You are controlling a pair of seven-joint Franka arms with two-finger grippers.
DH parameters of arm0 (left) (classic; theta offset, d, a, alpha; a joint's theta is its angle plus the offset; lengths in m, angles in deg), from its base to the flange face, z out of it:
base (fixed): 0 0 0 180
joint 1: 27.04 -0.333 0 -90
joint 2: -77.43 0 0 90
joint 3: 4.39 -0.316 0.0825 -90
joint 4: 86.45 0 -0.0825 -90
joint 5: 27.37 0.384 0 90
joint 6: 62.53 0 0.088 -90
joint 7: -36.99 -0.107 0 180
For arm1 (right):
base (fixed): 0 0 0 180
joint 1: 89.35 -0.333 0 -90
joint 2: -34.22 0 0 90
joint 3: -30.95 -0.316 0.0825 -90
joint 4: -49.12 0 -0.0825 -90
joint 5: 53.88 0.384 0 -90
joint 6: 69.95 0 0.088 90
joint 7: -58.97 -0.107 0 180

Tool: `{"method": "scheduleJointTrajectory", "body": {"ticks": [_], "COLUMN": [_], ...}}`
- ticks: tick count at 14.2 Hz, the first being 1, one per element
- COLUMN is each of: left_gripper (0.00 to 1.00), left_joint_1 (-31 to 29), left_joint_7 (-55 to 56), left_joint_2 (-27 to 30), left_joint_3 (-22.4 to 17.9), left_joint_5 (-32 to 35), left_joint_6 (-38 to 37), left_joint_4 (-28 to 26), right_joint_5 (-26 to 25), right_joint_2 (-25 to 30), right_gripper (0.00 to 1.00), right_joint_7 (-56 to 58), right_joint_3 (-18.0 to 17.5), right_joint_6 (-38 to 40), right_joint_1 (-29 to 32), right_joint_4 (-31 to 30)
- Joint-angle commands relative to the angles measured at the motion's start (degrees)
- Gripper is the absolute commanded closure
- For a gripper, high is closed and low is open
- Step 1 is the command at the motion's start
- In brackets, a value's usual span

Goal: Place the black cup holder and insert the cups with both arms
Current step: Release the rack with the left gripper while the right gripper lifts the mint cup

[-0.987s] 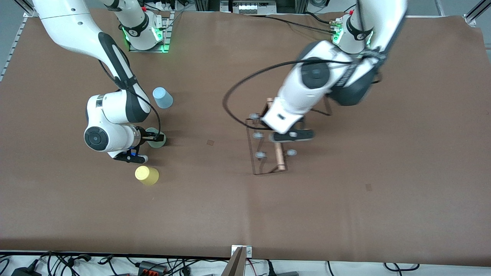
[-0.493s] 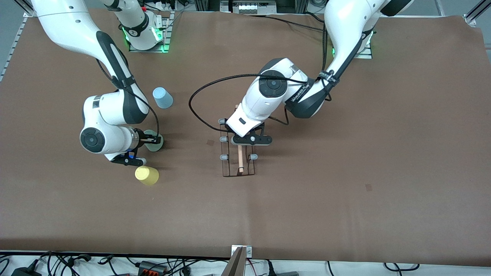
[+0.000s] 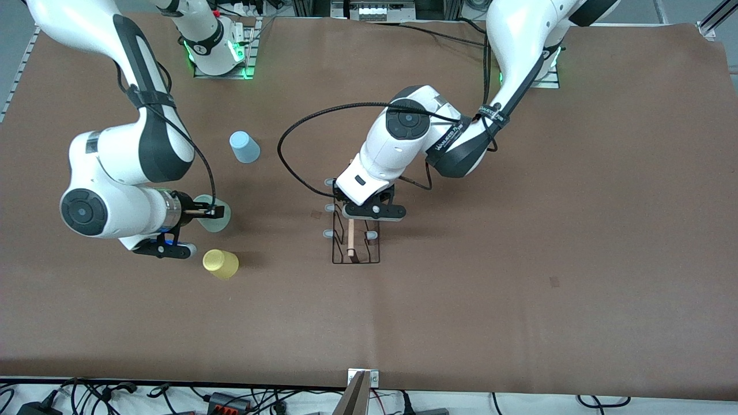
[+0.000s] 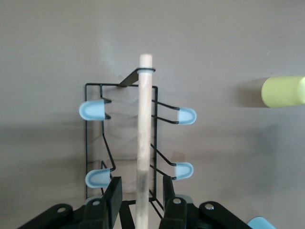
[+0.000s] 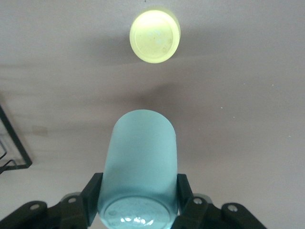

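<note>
Front view, rack: the black cup holder [image 3: 356, 242] stands on the worktop [image 3: 519, 230] at frame centre, under the left end effector [image 3: 369, 212].
Front view, cups: mint cup [image 3: 214, 214] in the right end effector [image 3: 203, 211], mid-left of frame; yellow cup [image 3: 220, 264] just below it; blue cup [image 3: 244, 147] above.
Left wrist view: fingers [image 4: 113, 198] flank the wooden rod [image 4: 144, 138] with slight gaps, apparently not clamping.
Right wrist view: fingers [image 5: 91, 194] pinch the mint cup's sides; yellow cup at top centre.
Handling: the rack looks stiff and light, best held by the rod; the cups are likely thin and slippery, so grip them mid-wall, gently.
</note>
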Motion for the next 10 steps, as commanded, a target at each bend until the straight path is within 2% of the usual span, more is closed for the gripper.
{"method": "scheduleJointTrajectory", "body": {"ticks": [1,2,4,8,10], "left_gripper": [0.24,0.0,0.0,0.0,0.0], "left_joint_1": [-3.8,-6.61,-13.64,-26.21,-33.23], "left_joint_7": [1.23,0.97,-1.39,-13.25,-18.78], "left_joint_2": [5.4,7.08,10.94,19.99,23.95], "left_joint_3": [-0.72,-0.89,-0.72,-0.81,-0.81], "left_joint_5": [-2.61,-2.35,-2.17,-2.17,-2.17], "left_joint_6": [-3.9,-6.78,-14.77,-34.28,-41.24], "left_joint_4": [-0.46,-0.98,-0.81,-0.46,-0.29], "right_joint_5": [1.25,3.35,6.17,6.36,7.14], "right_joint_2": [0.25,1.03,1.92,2.01,2.01], "right_gripper": [0.73,0.73,0.72,0.72,0.72], "right_joint_7": [-2.39,-4.85,-10.99,-23.65,-30.59], "right_joint_3": [-0.58,-1.1,-1.9,-1.99,-1.99], "right_joint_6": [1.67,1.75,1.76,1.58,1.49], "right_joint_1": [-0.27,-0.71,-2.9,-10.01,-13.88], "right_joint_4": [1.57,1.57,1.57,2.36,3.41]}}
